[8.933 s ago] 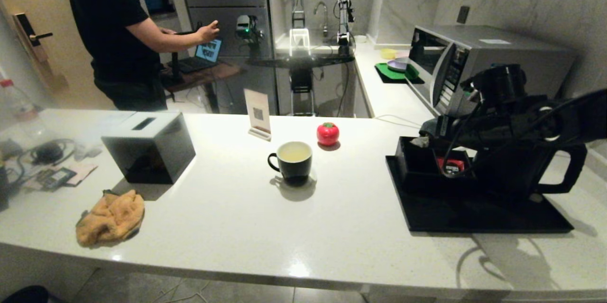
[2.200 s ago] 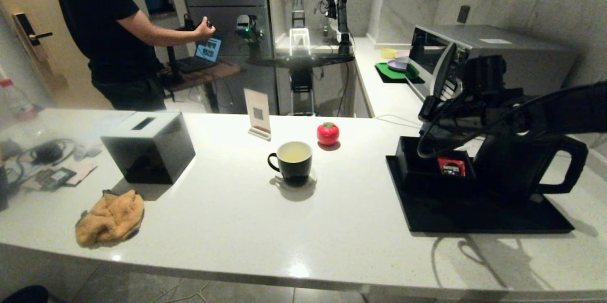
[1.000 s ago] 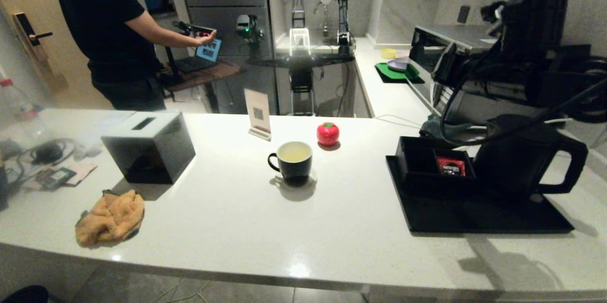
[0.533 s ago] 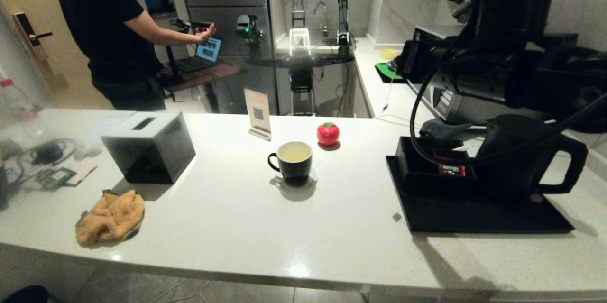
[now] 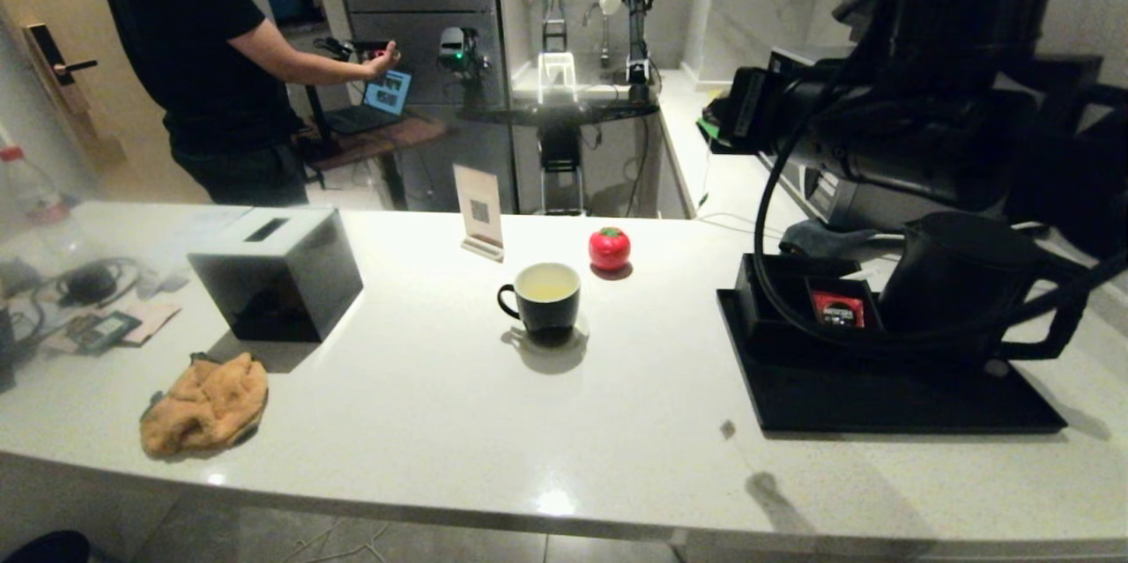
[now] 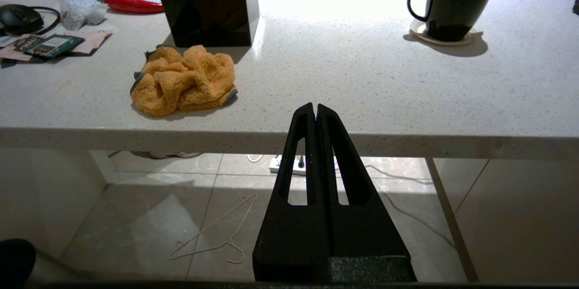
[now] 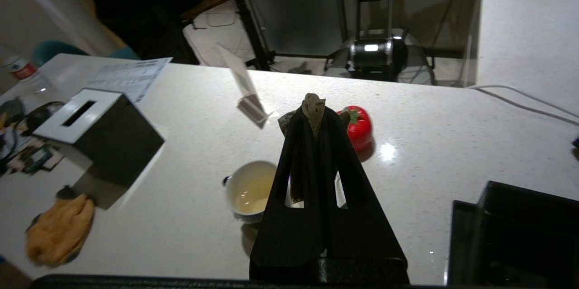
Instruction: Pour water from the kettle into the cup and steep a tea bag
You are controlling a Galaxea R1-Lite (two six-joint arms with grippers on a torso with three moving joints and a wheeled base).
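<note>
Steeping is the step in hand, judging by the scene: the cup is sitting mid-counter already holding pale water, and the kettle is standing back on its black tray at the far right. Going from the left, the left gripper is idling below the counter's front edge with its fingers pressed together on nothing, an orange cloth lying just beyond. Over to the right, the right gripper is hanging high above the counter, clenching a tea bag whose top is peeking out between the fingertips. Next it is probably needing to travel leftward and downward until the bag is over the cup's mouth.
</note>
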